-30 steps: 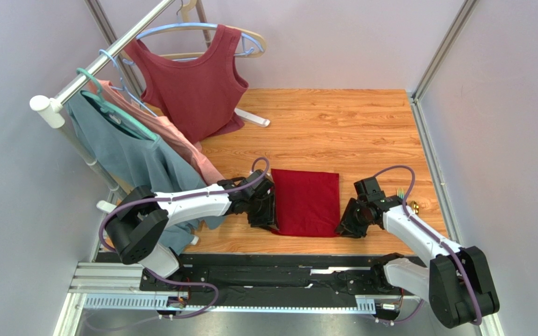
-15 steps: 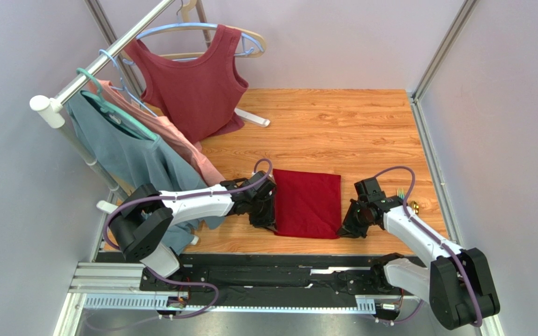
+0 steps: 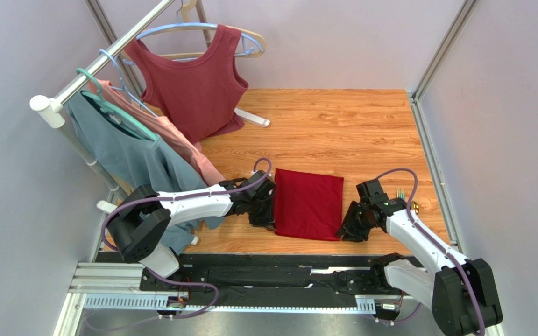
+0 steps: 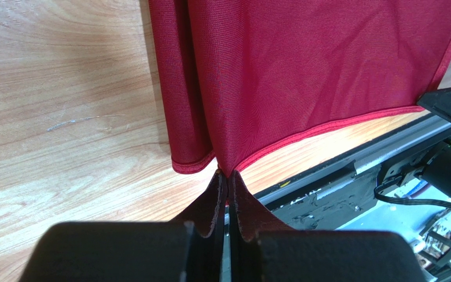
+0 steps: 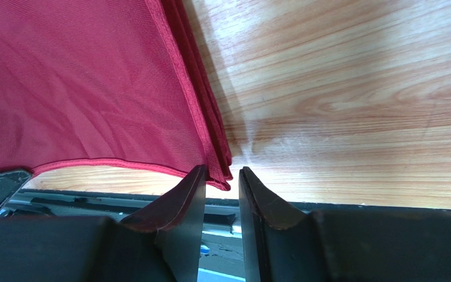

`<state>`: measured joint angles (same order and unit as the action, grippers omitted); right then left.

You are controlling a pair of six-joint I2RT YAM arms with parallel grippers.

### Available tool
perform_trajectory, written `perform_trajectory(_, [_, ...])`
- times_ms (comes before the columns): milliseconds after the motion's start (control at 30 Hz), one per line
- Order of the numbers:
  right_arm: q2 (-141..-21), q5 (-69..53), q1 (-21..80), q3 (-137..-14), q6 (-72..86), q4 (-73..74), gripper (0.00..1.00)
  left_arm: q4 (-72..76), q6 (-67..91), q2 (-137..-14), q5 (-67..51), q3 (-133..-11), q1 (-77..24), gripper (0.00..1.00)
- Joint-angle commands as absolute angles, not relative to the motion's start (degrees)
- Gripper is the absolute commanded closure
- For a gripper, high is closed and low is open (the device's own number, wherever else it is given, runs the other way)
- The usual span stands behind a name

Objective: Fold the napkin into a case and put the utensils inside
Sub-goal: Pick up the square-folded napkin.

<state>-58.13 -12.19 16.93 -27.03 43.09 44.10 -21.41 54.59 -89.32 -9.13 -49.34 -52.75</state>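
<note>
- Wood-grain surface carries the folded crimson napkin, which lies flat near the front edge, between the two arms.
- Left jaws are closed on the napkin's near left corner.
- Right jaws stand narrowly apart at its near right corner and do not pinch it.
- Gold utensils show just behind the right arm.
- Pale walls stand around; on the left a rail holds a maroon top and a teal garment.
</note>
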Motion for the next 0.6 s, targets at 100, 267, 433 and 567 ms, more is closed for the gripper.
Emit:
perform_trajectory(100, [-58.5, -14.1, 16.8, -26.6, 44.3, 42.7, 0.70, -20.7, 54.1, -87.4, -9.3, -49.1, -52.9, 0.98])
perform_trajectory(267, [-58.0, -14.9, 16.8, -25.8, 45.3, 42.5, 0.71, -20.8, 54.0, -87.1, -9.1, -48.9, -52.9, 0.98])
perform_trajectory(433, [-58.0, -15.5, 16.8, -25.2, 45.4, 42.4, 0.73, -20.7, 53.9, -87.2, -9.3, -49.1, -52.9, 0.99])
perform_trajectory(567, [-58.0, -15.3, 16.8, -26.4, 45.4, 42.3, 0.80, -20.7, 53.8, -86.8, -9.1, -49.2, -52.9, 1.00])
